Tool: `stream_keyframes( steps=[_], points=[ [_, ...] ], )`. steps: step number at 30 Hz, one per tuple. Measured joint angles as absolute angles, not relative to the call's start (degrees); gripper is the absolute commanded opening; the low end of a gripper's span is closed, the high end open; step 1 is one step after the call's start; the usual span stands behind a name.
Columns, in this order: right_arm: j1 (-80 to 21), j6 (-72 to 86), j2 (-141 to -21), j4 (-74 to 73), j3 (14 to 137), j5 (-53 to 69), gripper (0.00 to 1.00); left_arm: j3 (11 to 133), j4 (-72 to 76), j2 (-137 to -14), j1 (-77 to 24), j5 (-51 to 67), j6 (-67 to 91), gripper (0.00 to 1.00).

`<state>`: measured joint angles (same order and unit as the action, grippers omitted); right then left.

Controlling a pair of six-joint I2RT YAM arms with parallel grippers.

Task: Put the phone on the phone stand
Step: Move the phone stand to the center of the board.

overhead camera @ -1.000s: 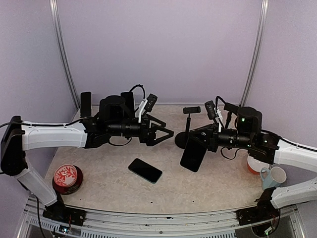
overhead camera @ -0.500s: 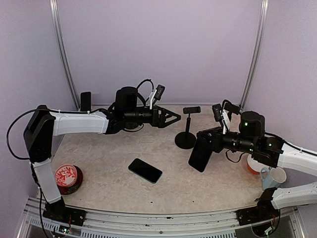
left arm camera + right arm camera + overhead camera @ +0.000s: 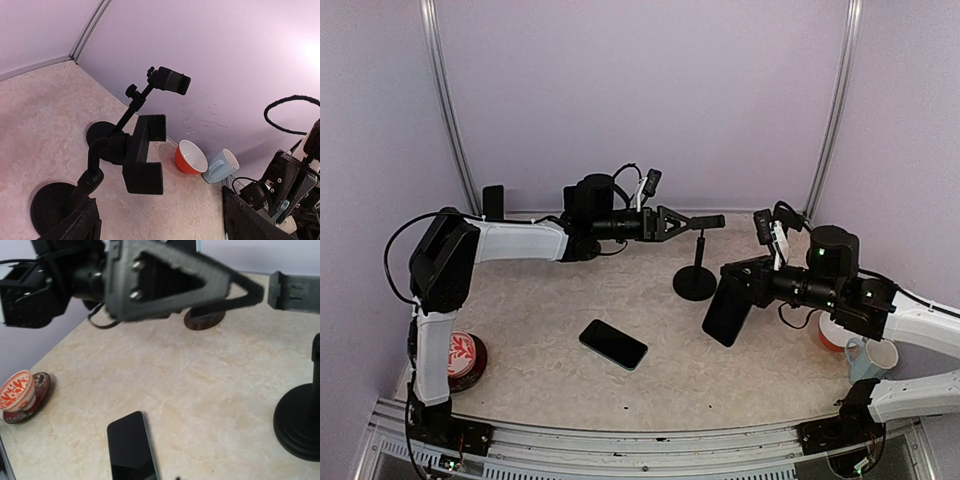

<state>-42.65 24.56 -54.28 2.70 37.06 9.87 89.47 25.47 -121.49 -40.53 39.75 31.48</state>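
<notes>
- Top view: left gripper [image 3: 688, 221] released, jaws spread at the head of the stand [image 3: 695, 285]. Right gripper [image 3: 742, 280] grasping the phone [image 3: 725, 312], tilted above the tabletop [image 3: 520, 330] at the stand's 4 o'clock. Second phone [image 3: 613, 344] lies flat at 8 o'clock.
- Left wrist: fingers [image 3: 75, 222] wide apart.
- Right wrist: second phone at 7 o'clock.

The left arm [image 3: 515, 240] and right arm [image 3: 920, 325] are clad in white shells with black joints, and black cables [image 3: 623, 172] are looped over the wrists. The black, triangular fingers [image 3: 125, 282] of the left gripper [image 3: 692, 222] are fixed with silver screws [image 3: 135, 265]. A green light [image 3: 810, 253] is shown on the right arm.
</notes>
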Motion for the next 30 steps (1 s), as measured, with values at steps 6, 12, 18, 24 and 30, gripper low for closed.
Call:
stream_keyframes(
  steps=[6, 12, 18, 24, 30],
  points=[
    [-42.63, 25.04, -53.28, 2.61, 36.07, 9.47, 0.00, 93.32, 26.17, -125.27, -40.32, 38.74, 33.26, 0.80],
    [-42.61, 25.17, -52.25, 2.59, 35.44, 9.02, 0.00, 95.26, 26.59, -127.57, -40.32, 38.30, 34.41, 0.71],
    [-42.59, 25.19, -51.40, 2.59, 34.54, 8.75, 0.00, 98.06, 26.96, -129.12, -40.34, 38.50, 35.51, 0.53],
    [-42.59, 25.19, -50.76, 2.59, 33.98, 8.64, 0.00, 99.00, 27.59, -129.54, -40.56, 39.05, 35.81, 0.53],
    [-42.59, 25.19, -50.43, 2.57, 33.91, 8.43, 0.00, 99.00, 27.51, -129.62, -40.60, 40.16, 35.70, 0.55]
  ],
)
